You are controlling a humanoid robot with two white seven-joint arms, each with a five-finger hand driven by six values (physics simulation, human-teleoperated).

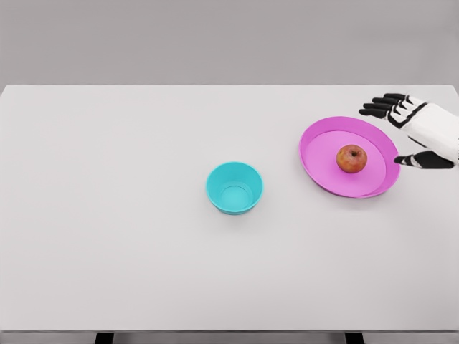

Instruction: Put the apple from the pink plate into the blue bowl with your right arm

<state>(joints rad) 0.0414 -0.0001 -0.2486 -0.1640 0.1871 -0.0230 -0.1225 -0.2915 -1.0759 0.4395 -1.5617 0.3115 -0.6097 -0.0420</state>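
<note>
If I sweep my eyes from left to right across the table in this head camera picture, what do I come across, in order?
blue bowl → pink plate with the apple on it → the robot's right hand, fingers spread, at the plate's far right edge.

A single head view looks down and forward from above the near edge of a wide white rectangular table point(107, 215), taking in nearly its whole top, with the far edge high in the frame and a plain grey wall beyond. The camera sits well back, so things appear small: a round turquoise-blue plastic bowl point(234, 188) lies near centre, a shallow pink round plate point(319, 147) toward the right edge.
</note>
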